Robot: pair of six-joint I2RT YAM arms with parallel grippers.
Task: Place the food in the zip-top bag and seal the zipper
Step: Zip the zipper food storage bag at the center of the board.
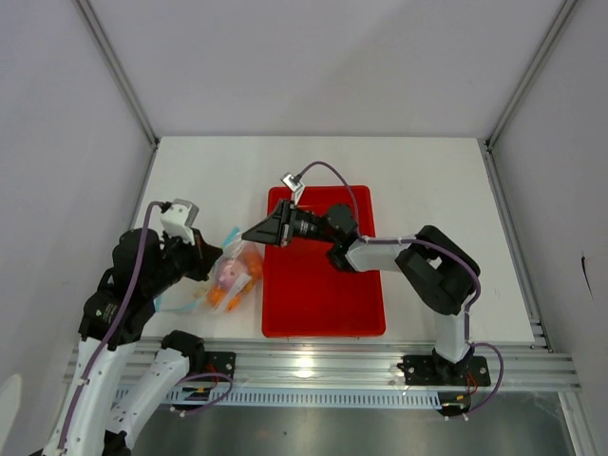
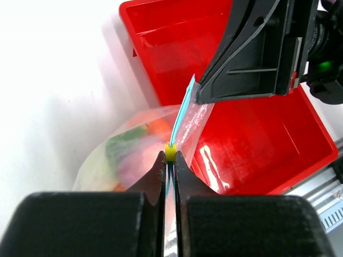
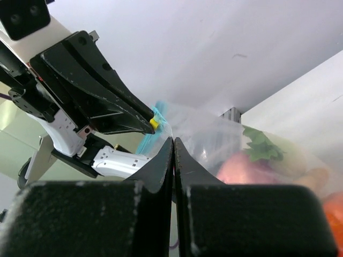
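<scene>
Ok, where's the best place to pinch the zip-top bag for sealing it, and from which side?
The blue zipper strip at the mouth, edge-on, one finger on each flat face, as the left gripper has it. The strip is thin and flat; the bag below it bulges with food.

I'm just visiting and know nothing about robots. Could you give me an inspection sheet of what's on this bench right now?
Surface: white table, no spills seen.
Job's things: clear zip-top bag left of the red tray, food visible inside; blue zipper stretched between both tools.
Clutter: only that red tray.
Tools: left tool shut on the zipper; right tool shut on the zip-top bag's mouth edge.
Cables: purple cable loops along each arm.
Surroundings: pale walls; metal rail at near edge.
</scene>
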